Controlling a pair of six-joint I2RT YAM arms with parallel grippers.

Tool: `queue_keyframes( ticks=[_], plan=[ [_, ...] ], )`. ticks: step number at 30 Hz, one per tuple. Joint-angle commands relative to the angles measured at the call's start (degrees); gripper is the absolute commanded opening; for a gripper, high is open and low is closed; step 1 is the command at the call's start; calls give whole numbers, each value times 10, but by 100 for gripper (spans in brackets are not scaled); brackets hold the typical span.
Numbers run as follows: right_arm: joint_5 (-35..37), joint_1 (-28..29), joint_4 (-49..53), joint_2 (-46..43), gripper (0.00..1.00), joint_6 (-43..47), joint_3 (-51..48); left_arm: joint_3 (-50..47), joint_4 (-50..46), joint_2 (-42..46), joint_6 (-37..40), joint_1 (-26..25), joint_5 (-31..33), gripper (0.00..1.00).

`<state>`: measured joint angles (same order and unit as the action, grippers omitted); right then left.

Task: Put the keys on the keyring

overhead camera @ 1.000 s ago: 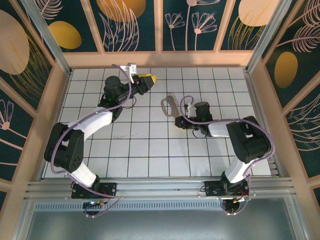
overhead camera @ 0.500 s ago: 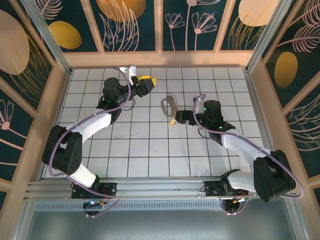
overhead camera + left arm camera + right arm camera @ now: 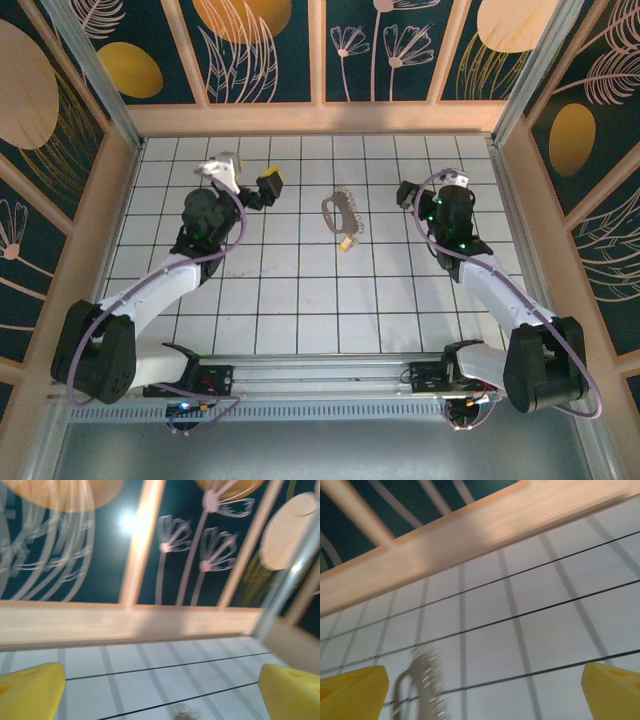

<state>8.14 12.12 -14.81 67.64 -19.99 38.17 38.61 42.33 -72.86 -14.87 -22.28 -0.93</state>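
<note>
The keyring (image 3: 340,211), a thin grey-tan oval loop, lies flat on the white tiled table near the middle back. A tiny yellowish key (image 3: 345,241) rests at its near end; whether it is threaded on cannot be told. My left gripper (image 3: 244,176) hovers open about three tiles left of the loop, holding nothing. My right gripper (image 3: 430,186) hovers open about three tiles right of it, also holding nothing. In the right wrist view the keyring (image 3: 421,684) shows blurred at lower left, between the wide-apart yellow fingertips (image 3: 351,692). The left wrist view shows yellow fingertips (image 3: 30,691) wide apart over the tiles, with the keyring's blurred tip between them at the bottom edge.
A wooden rail (image 3: 320,118) runs along the back of the tiled table (image 3: 300,300), with wooden frames at the left (image 3: 95,220) and right (image 3: 540,220) sides. Both arms reach in from the near edge.
Both grippers have opened and drawn away from the middle, the right one leaving the keyring and swinging right, the left one shifting left. The keyring and key now lie alone on the tiles.
</note>
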Motion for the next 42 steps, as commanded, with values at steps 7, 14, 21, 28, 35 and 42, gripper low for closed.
queue_keyframes(
  ticks=[7,14,21,28,35,42],
  plan=[
    [114,-20,-165,20,99,117,-56,-134,103,64,110,76,171,99],
    [113,-45,-255,50,99,167,-106,-229,171,22,119,136,195,99],
    [93,-82,-366,83,99,175,-177,-258,213,-7,121,179,172,99],
    [8,-105,-459,91,99,200,-234,-273,320,-105,137,184,107,99],
    [-69,-111,-596,175,99,225,-278,-268,339,-141,127,209,55,99],
    [-124,-147,-567,206,99,196,-247,-252,310,-144,112,211,84,99]
  ],
)
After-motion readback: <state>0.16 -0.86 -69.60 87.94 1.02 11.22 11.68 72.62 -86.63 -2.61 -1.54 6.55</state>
